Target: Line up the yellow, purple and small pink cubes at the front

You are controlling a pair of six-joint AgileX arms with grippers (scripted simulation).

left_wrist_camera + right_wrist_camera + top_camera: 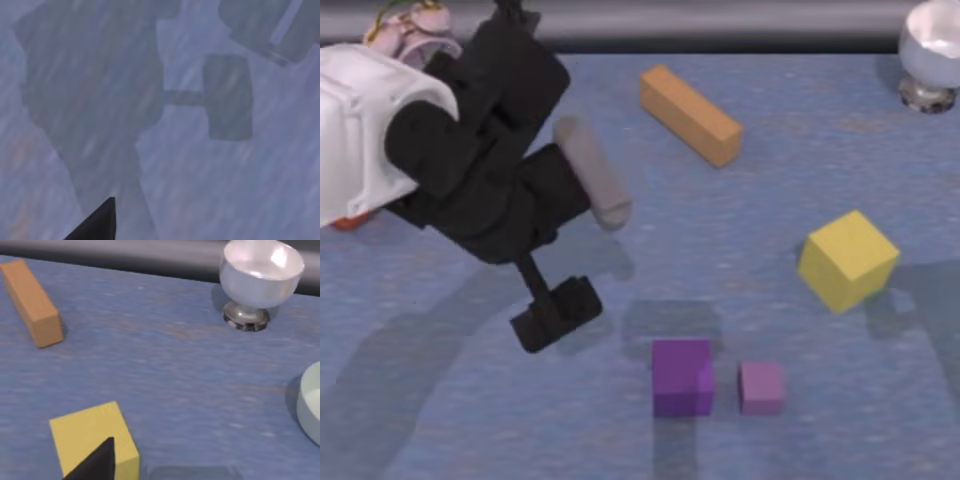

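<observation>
A: Left end effector (555, 315)?
B: Hangs above the tabletop (470, 420), left of the purple cube (682, 377), carrying nothing. Whether its fingers are spread or pressed together cannot be told. The right arm is outside the top view.

A: Task items?
B: Purple cube at the front centre. Small pink cube (761, 388) just beside it on the right, a narrow gap between them. Yellow cube (847, 260) farther back and right, turned at an angle, well apart from the pair.

A: Other stock?
B: Tan-orange block (689, 114) at the back; silver goblet (931, 57) in the back right corner.
</observation>
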